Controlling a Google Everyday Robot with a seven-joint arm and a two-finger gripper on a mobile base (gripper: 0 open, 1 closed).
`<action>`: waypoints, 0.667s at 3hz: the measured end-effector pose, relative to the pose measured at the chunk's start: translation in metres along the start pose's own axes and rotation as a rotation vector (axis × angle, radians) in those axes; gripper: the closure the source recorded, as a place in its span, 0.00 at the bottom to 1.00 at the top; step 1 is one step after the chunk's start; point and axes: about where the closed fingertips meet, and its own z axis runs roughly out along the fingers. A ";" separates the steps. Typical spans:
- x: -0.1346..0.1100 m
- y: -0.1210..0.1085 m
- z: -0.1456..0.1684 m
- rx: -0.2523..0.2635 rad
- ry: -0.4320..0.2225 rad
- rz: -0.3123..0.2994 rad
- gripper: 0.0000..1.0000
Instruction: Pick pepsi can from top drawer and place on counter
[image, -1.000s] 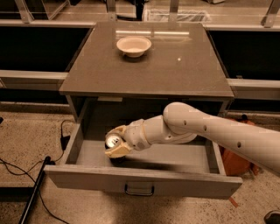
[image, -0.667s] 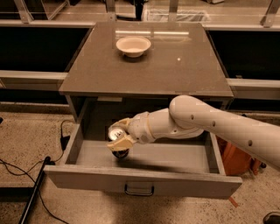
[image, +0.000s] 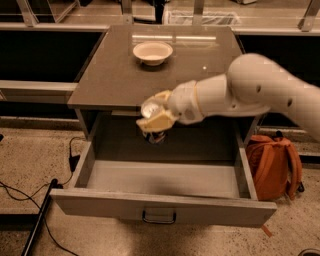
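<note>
My gripper (image: 154, 116) is shut on the pepsi can (image: 154, 135), whose silver top shows between the cream fingers (image: 156, 121) and whose dark blue body hangs below them. The can is held in the air above the back of the open top drawer (image: 165, 179), level with the front edge of the counter (image: 115, 75). The drawer's pale floor is bare and its dark handle (image: 159, 217) faces me. My white arm reaches in from the right.
A white bowl (image: 152, 52) sits at the back middle of the counter. An orange backpack (image: 272, 162) leans on the floor right of the drawer. Black cables (image: 30, 200) lie on the floor at the left.
My gripper has lifted the pepsi can up out of the drawer, from just above its floor to counter-edge height, moving slightly right.
</note>
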 end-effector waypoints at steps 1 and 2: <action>-0.029 -0.047 -0.052 0.054 -0.026 0.062 1.00; -0.029 -0.089 -0.094 0.155 -0.053 0.165 1.00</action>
